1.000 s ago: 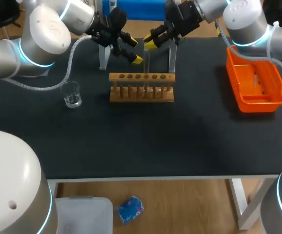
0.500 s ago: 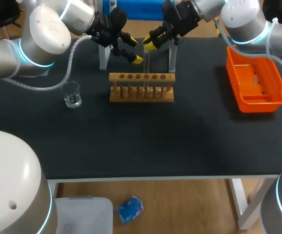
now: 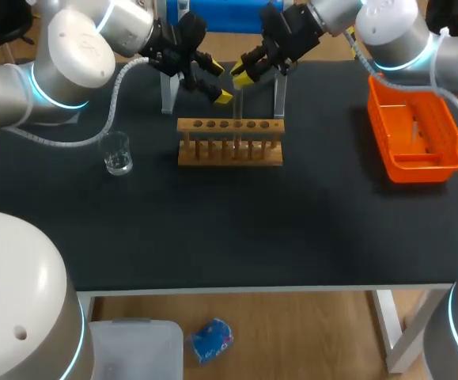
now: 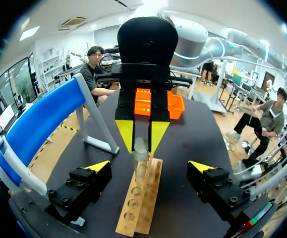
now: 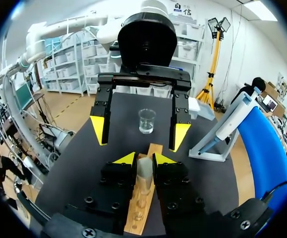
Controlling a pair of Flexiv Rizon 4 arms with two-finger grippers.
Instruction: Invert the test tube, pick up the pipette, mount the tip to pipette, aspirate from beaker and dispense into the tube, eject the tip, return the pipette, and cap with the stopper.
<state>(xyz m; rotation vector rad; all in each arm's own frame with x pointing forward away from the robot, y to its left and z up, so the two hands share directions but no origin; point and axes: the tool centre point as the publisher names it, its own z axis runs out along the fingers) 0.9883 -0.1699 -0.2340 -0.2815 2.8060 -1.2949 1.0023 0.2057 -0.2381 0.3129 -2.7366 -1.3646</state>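
Note:
A clear test tube [image 3: 237,101] hangs upright over the far side of the wooden rack [image 3: 230,144], with my right gripper [image 3: 240,74] shut on its upper end. In the right wrist view the tube [image 5: 144,171] sits pinched between my right gripper's [image 5: 144,159] two yellow tips, above the rack [image 5: 142,203]. My left gripper [image 3: 219,81] stands open just left of the tube, facing the right one. In the left wrist view the tube [image 4: 141,161] and the right gripper [image 4: 142,141] are ahead, between my left gripper's [image 4: 149,167] wide-spread tips. The glass beaker [image 3: 118,153] stands left of the rack.
An orange tray [image 3: 415,162] holding small pale items sits at the right edge of the table. A blue stand [image 3: 213,12] on grey legs [image 3: 168,95] rises behind the rack, close to both grippers. The dark tabletop [image 3: 229,229] stretches toward the front.
My right gripper has shifted slightly down and to the left with the tube in it. The left arm has not moved.

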